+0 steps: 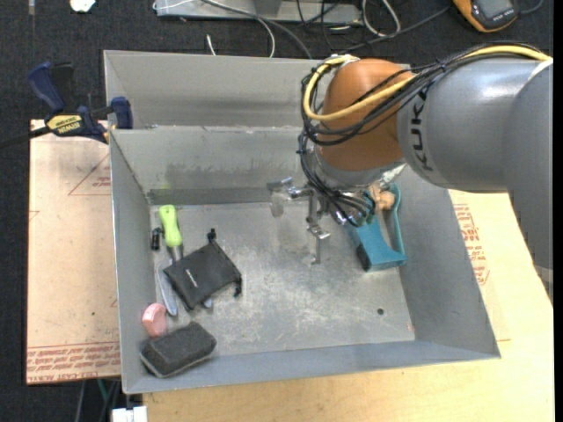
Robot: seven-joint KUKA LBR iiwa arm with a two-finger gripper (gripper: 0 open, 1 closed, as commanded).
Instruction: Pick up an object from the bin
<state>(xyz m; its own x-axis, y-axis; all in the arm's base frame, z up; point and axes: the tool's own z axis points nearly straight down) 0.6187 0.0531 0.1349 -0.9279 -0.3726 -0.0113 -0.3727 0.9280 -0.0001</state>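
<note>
— Which thing is it going for, do you think?

— Nearest to the gripper [315,236] is that blue tool with a looped handle, lying just beside it toward the right wall of the bin [220,152]. The gripper hangs over bare floor, with nothing held in it that I can see.

— Is it open or closed?

— From here I cannot tell. The orange cover [356,112] and the cables [339,202] crowd over it.

— How would the tool handle?

— I'd guess stiff and light, plastic perhaps, with smooth sides that could slip. I'd take it across the narrow width near the middle, where the long sides run parallel.

— And its top end?

— Tucked beneath the wrist. There is a small tan bit up there, and whether it belongs to the tool I cannot say.

— What about the others?

— They lie well apart, in the left corner: a green-handled tool with a metal shaft, a black folded piece [204,275] lying partly over something thin, a pink lump [154,319] and a grey sponge [179,350]. The sponge looks soft, and the black piece floppy.
</note>
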